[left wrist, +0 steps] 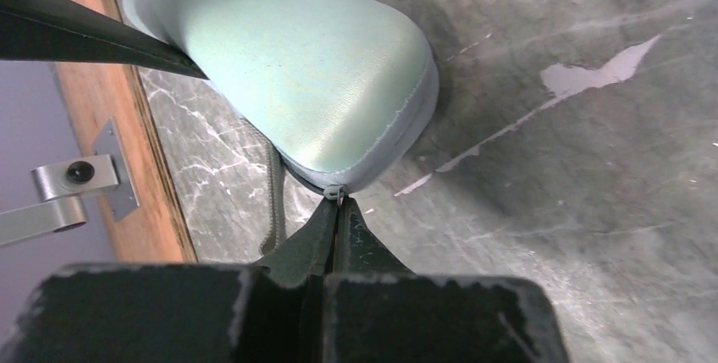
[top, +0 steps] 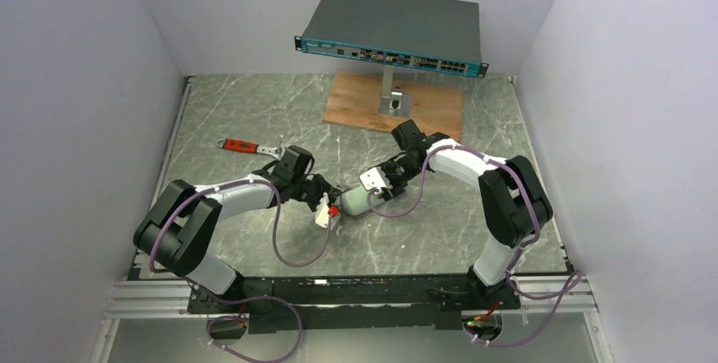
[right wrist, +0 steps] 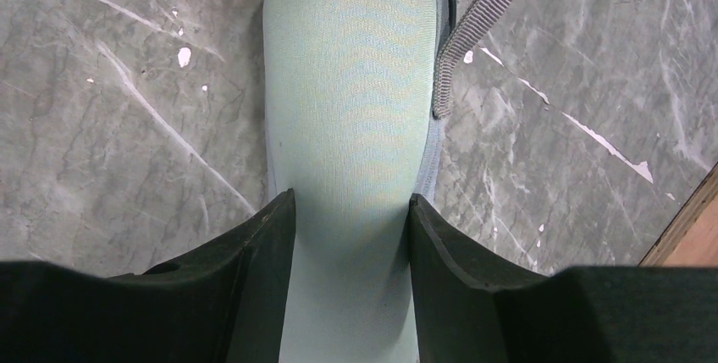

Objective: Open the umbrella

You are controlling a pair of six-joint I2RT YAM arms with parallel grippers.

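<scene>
The umbrella itself is hidden. A mint-green oblong capsule case (top: 356, 200) lies mid-table between the arms. My left gripper (top: 330, 211) is at the case's left end. In the left wrist view the case (left wrist: 313, 67) fills the top, and my left gripper (left wrist: 341, 202) is shut on the small metal zipper pull (left wrist: 339, 191) at its rounded end. A grey woven strap (left wrist: 273, 202) hangs loose beside it. My right gripper (top: 372, 184) grips the other end. In the right wrist view the right gripper (right wrist: 351, 198) is shut on the case (right wrist: 347, 84).
A network switch (top: 391, 31) stands on a post over a wooden board (top: 394, 102) at the back. A red-handled wrench (top: 245, 146) lies at the left. A grey strap (right wrist: 478, 20) lies beside the case. White walls enclose the table.
</scene>
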